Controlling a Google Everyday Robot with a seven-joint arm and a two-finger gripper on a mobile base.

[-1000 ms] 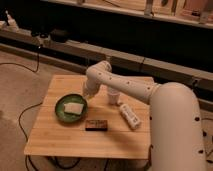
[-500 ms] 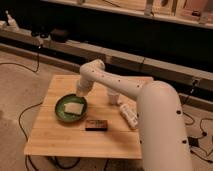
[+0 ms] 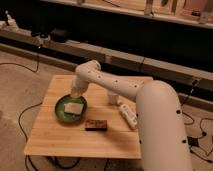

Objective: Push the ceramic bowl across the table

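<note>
One ceramic bowl (image 3: 62, 111) you see on the left part of the table (image 3: 55, 142), the gripper (image 3: 76, 94) at its far rim, grip state unreadable, then a dark box (image 3: 96, 124) and a white remote (image 3: 128, 114).

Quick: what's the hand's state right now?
Hand: down at the far rim of the ceramic bowl; open or closed cannot be told.
</note>
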